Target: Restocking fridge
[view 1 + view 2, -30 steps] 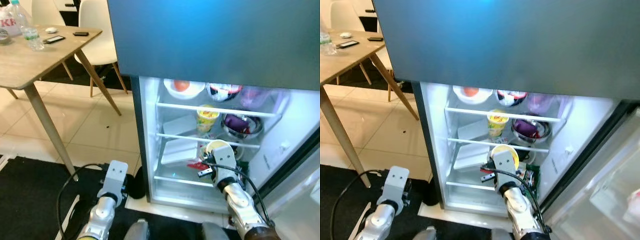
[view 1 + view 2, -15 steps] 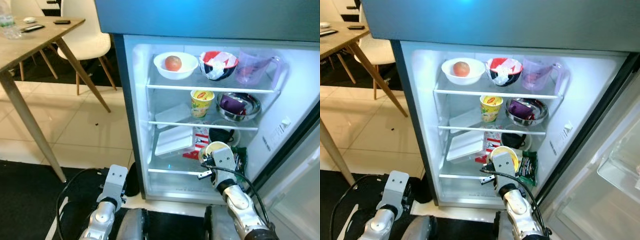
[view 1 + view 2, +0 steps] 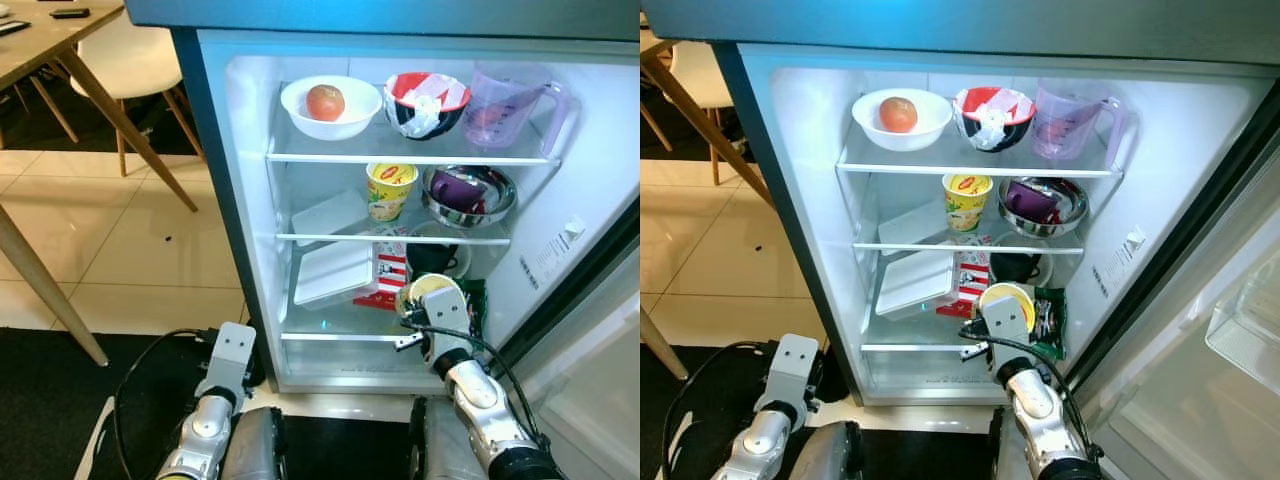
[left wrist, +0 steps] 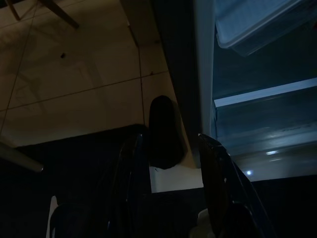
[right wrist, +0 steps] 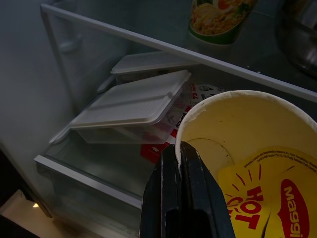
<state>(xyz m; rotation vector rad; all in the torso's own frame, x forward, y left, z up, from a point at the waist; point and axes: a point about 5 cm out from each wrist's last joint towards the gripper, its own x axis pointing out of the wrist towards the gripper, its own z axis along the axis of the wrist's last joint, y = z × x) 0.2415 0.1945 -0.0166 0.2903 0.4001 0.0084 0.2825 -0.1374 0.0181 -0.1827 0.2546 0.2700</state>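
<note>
Since a second ago my head camera is moving down, so the whole fridge point(image 3: 240, 200) interior is coming into view while my right gripper point(image 5: 185, 163) is staying on the yellow cup point(image 5: 250, 148) in front of the bottom shelf.

My head views are showing all three shelves: a white bowl point(image 3: 331, 108) with a round reddish fruit, a red-and-black bowl point(image 3: 427, 103) and a translucent purple jug point(image 3: 505, 105) on top; a printed noodle cup point(image 3: 389, 190) and a shiny steel bowl point(image 3: 469, 195) in the middle; a flat white lidded box point(image 3: 336, 271), a red-and-white carton point(image 3: 393, 272) and a dark cup point(image 3: 430, 258) below.

My right wrist view is giving what those cannot: my two black fingers point(image 5: 171, 183) are pressing together on the cup's thin paper rim, one inside and one outside, and the peeled lid inside is reading "HOT" and "Maggi". The box's ribbed plastic lid is also showing plainly there.

My left gripper point(image 4: 168, 148) is hanging low beside the fridge's outer wall, fingers apart, over pale glossy floor tiles point(image 4: 89, 74) and a dark mat point(image 3: 60, 400).
</note>
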